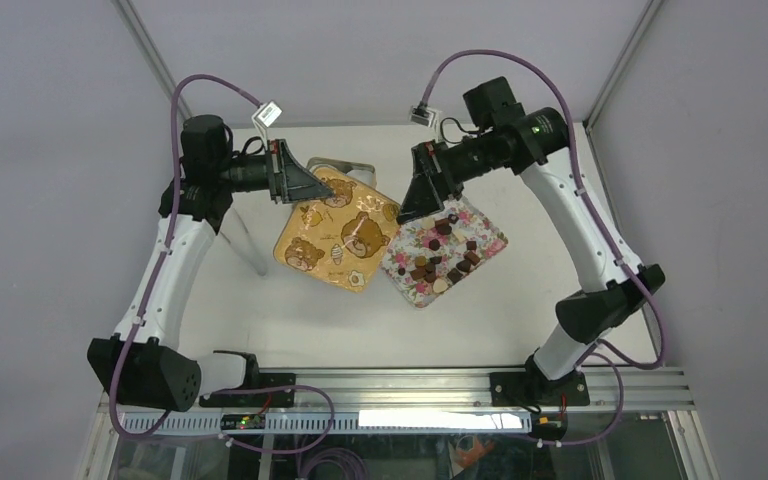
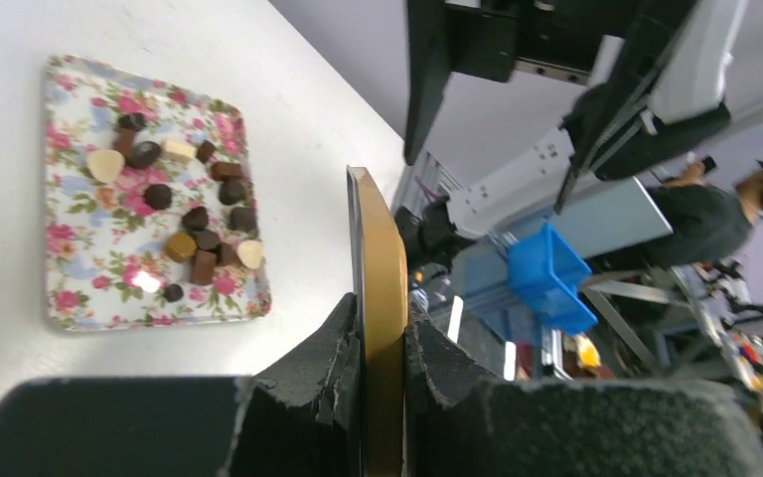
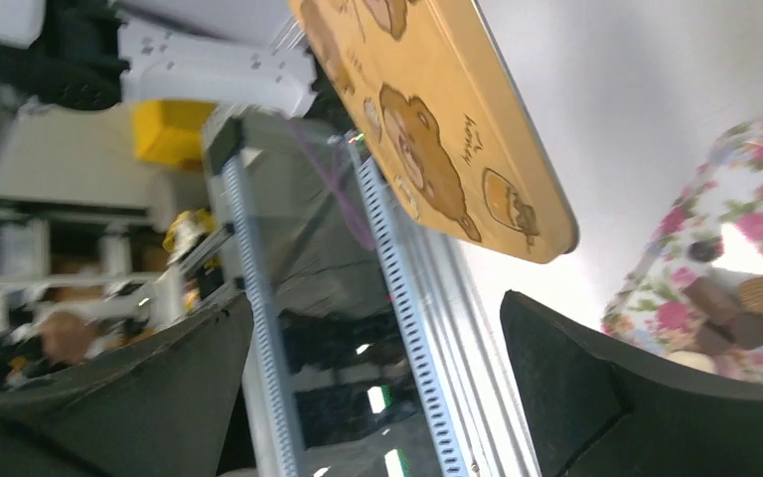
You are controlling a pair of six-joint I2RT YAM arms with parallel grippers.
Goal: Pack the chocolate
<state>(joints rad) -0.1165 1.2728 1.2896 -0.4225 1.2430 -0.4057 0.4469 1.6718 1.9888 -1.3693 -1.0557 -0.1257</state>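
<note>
Stage apparently preparatory: clamping bear-printed gold lid (image 1: pixel 338 235) edgewise in left end effector (image 2: pixel 382 328), hovering right end effector (image 3: pixel 378 308), jaws spread and empty, near flowered tray (image 2: pixel 89 268) carrying loose chocolate (image 2: pixel 194 219); next needing lid parked on desk (image 1: pixel 520 310) clear of tray.

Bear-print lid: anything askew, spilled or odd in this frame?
The bear-print lid is off the silver tin, clamped by one edge between the fingers of the left gripper, hiding most of the tin from above. That looks like mid-handling, not a fault. The chocolates all sit on the floral tray; none spilled.
</note>
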